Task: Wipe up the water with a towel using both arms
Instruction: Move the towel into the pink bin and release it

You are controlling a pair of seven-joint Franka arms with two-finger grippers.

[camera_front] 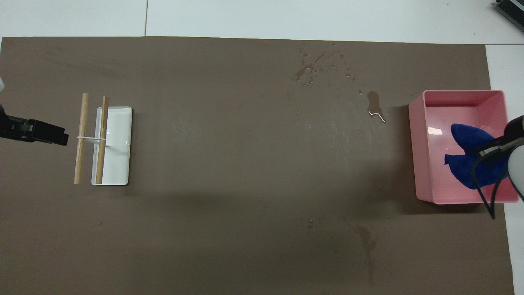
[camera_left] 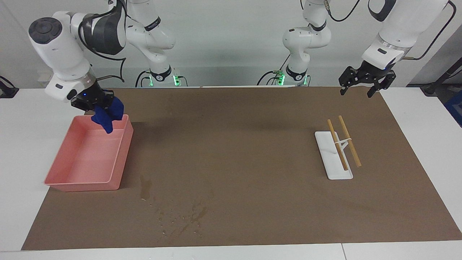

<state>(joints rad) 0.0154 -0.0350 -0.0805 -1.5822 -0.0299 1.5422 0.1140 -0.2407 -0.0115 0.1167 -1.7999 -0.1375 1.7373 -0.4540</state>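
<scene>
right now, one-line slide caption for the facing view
Right gripper holds deep-blue cloth towel above pink plastic tray.

Brightness: you get two evenly lit indoor views, bright but not washed out.
Light source: it seems to fall from overhead, diffuse; no lamp shows.
Shadows: soft, blurry dark patches lie on the brown mat [camera_left: 252, 162], one beside the pink tray [camera_left: 72, 182], and a broad faint band crosses the mat in the overhead view.
Glare: a small white glint sits on the water [camera_front: 374, 110], another on the tray's floor, and a pale sheen marks the mat's middle.
Focus: both views are sharp across the table; no motion blur shows.
Distortion: straight edges stay nearly straight toward the corners.
</scene>
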